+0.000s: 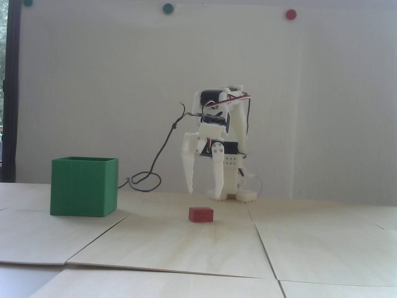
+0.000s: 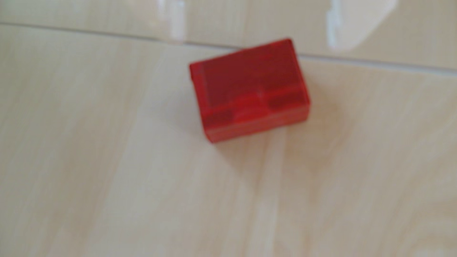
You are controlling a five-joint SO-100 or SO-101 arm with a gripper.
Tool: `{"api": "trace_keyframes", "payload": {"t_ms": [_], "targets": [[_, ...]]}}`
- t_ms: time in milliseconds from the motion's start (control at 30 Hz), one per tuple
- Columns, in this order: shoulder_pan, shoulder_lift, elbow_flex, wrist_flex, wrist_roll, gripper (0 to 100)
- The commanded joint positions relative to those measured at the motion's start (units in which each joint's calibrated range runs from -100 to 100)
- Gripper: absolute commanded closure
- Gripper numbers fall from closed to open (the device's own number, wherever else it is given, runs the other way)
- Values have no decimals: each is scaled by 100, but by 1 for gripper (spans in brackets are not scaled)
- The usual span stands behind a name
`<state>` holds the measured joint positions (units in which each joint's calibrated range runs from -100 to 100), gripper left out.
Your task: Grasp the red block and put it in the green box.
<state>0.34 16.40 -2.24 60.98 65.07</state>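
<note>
**Claw spread wide, hung behind red block**

Seen in the fixed view: white claw [image 1: 205, 194] pointed down, two fingers parted with a clear gap between the tips, nothing held. Left finger [image 1: 188, 173] slim and tapering, tip raised just off the tabletop [image 1: 186, 248]; right finger [image 1: 219, 177] broader, reaching lower, though contact with the surface not discernible against the arm's base behind it. Red block [image 1: 201, 214] resting flat on the pale wooden tabletop, nearer the camera than the claw and roughly below the gap between the fingers, not touched by either. Green box [image 1: 83, 186] standing upright well to the left of the block, open top facing up, inside hidden from this angle. Dark cable [image 1: 155, 164] trailing from the arm [image 1: 217, 124] down to the tabletop in a loop beside the box's right wall. White wall behind, with two green magnets [image 1: 168, 8] and one red magnet [image 1: 291, 14] near the top edge.

Seen in the wrist view, blurred throughout: red block [image 2: 249, 90] lying on pale wood grain, turned slightly askew to the frame, just below a seam between two boards. Two whitish finger shapes at the upper edge, one [image 2: 174, 22] left of the block and one [image 2: 353, 24] right of it, both clear of the block.
</note>
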Motion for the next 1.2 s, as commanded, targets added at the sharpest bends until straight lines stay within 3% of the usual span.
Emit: {"api": "trace_keyframes", "payload": {"t_ms": [0, 200, 500, 1167], "targets": [[-143, 30, -690, 82, 11, 79], [-223, 354, -1089, 141, 11, 79], [-457, 488, -1640, 1077, 0, 79], [-384, 1151, -2287, 1052, -307, 79]]}}
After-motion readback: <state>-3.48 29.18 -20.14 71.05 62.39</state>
